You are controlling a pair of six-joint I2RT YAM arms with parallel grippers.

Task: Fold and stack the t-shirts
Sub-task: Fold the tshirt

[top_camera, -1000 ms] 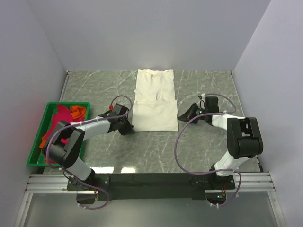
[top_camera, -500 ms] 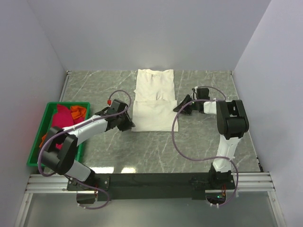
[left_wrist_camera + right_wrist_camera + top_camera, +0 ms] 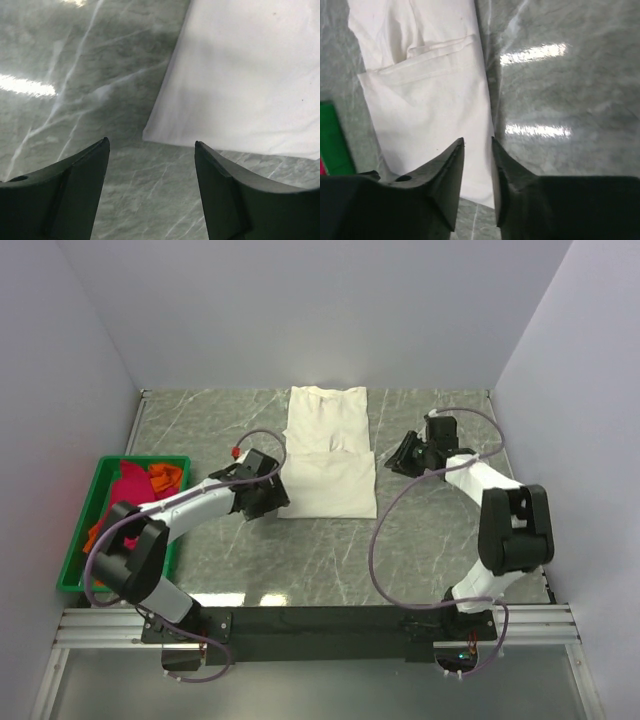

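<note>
Left pincer (image 3: 151,142) apart | right pincer (image 3: 478,139) slightly apart | grey marble table (image 3: 430,540) | pale walls (image 3: 300,310)

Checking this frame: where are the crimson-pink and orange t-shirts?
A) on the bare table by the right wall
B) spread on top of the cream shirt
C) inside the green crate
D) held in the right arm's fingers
C: the crimson-pink shirt and orange shirt lie bunched in the green crate on the left, while only the cream shirt lies out on the table.
</note>
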